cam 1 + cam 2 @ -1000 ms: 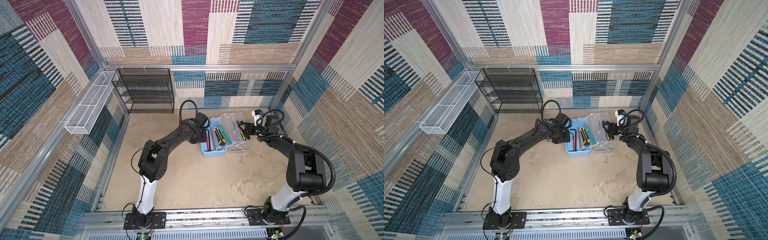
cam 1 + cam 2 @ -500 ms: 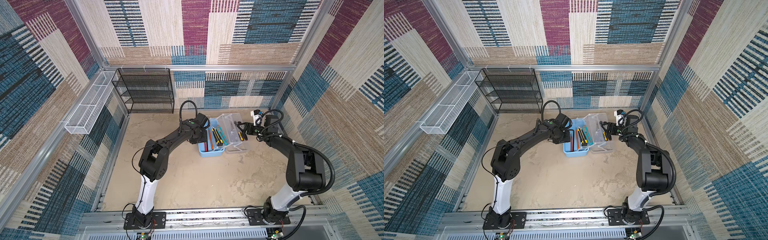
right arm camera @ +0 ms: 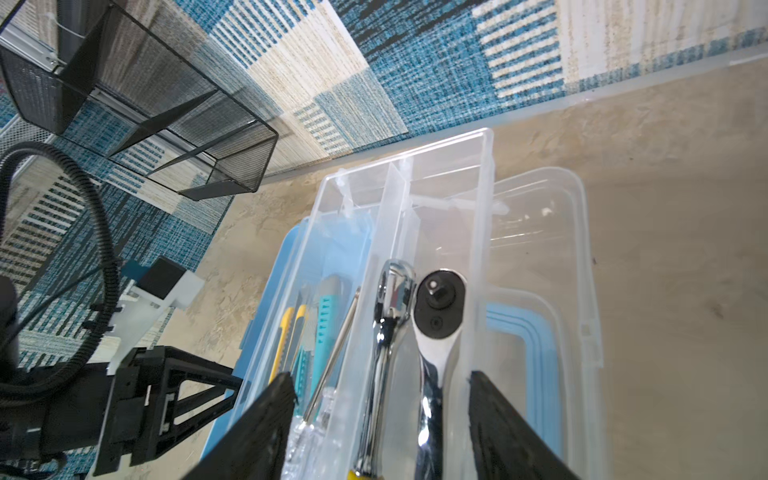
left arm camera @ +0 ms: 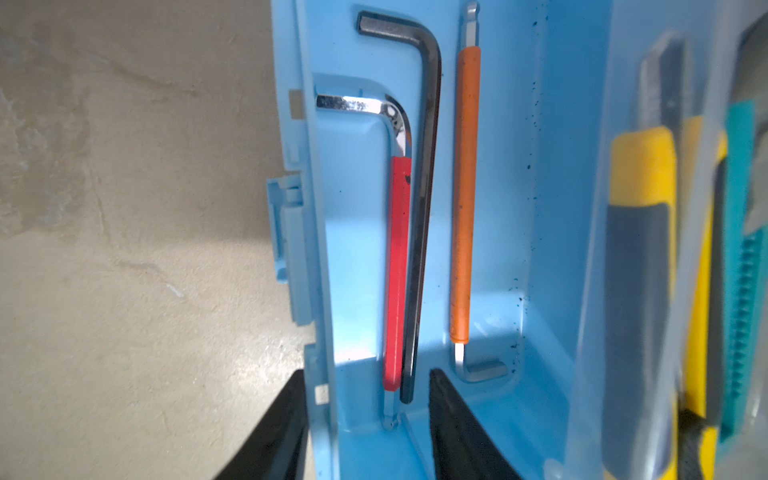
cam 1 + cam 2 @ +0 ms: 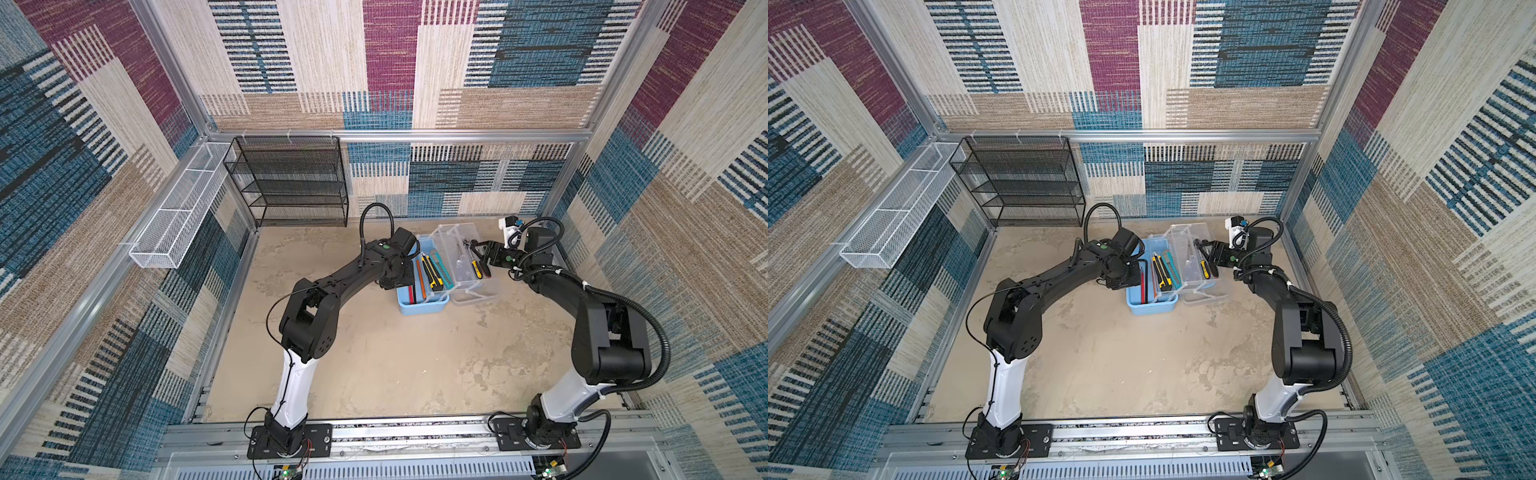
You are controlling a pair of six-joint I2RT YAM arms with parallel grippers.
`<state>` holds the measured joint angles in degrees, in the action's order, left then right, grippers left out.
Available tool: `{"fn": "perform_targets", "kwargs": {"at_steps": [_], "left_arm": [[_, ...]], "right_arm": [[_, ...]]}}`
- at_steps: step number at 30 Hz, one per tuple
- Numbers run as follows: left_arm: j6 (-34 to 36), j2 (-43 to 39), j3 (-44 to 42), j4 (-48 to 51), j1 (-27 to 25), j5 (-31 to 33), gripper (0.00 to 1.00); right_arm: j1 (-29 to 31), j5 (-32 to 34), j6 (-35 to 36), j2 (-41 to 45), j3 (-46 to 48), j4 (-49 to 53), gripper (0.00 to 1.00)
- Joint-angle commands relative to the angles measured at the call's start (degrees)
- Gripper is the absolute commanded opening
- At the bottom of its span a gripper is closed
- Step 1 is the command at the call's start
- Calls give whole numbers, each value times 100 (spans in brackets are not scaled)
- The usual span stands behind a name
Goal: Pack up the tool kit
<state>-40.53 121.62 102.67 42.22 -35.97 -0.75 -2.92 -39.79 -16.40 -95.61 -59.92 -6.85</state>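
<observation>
**Both end effectors open at the tool kit**

The light blue toolbox point(image 5: 419, 308) sits toward the back of the tabletop point(image 5: 395, 365), with its clear tray point(image 3: 484, 174) perched along its right side. The left end effector point(image 4: 365, 374) is open and straddles the box's side wall, perhaps touching it. The ends of the red-sleeved hex key point(image 4: 397, 270) and black hex key point(image 4: 419, 228) lie between its jaws. The right end effector point(image 3: 380, 376) is open around the ratchets point(image 3: 436, 303) in the tray, not touching them.

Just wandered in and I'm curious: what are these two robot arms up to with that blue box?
They are packing a tool kit. The left claw hangs open at one edge of the light blue toolbox, a finger on each side of its wall, by the hex keys lying inside. The right claw is open over the clear tray, above two ratchets. Neither holds anything.
</observation>
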Motion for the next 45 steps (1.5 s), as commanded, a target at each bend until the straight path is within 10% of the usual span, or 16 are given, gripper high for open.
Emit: {"fn": "perform_targets", "kwargs": {"at_steps": [1, 45], "left_arm": [[-139, 45, 80, -398, -34, -357, 48], [-852, -397, -415, -707, 35, -128, 50]], "right_arm": [[123, -575, -220, 47, -30, -229, 67], [1070, 809, -20, -8, -503, 655, 63]]}}
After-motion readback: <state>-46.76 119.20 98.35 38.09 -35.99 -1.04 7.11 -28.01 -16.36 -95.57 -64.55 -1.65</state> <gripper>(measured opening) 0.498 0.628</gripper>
